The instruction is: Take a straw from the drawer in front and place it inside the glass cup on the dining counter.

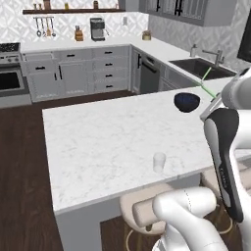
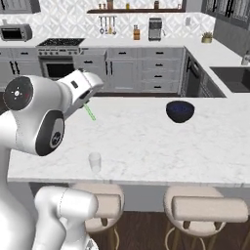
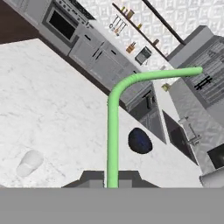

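So the big thing here is the dining counter point(image 1: 98, 142), a white marble slab with faint grey veins that takes up the middle of both base views. Behind it runs the long white worktop point(image 2: 146, 43) with grey cabinets under it, a stove point(image 2: 61, 49) and a coffee machine point(image 2: 155, 28) up against the patterned tile wall, plus a sink point(image 1: 198, 66) with a tap off on the side run. Two round beige stools point(image 2: 205, 207) are tucked under the near edge of the counter.

The white arm point(image 2: 36, 117) sits up over the near side of the slab. The tool point(image 3: 112, 181) is pressed together on the straw point(image 3: 113, 131), pinching it near its lower end. In the hand view the light-green straw rises straight from between the dark fingertips, then bends off toward the upper right. From the right base view just a short green bit pokes out past the wrist, held up in the air above the counter, not touching it.

A dark blue bowl point(image 2: 180, 111) sits on the far part of the counter, well apart from everything else.

Smallest thing: the glass cup point(image 1: 159, 162), clear and upright, standing near the front edge of the counter. The straw is up in the air and well apart from it, nothing inside the cup as far as I can see.
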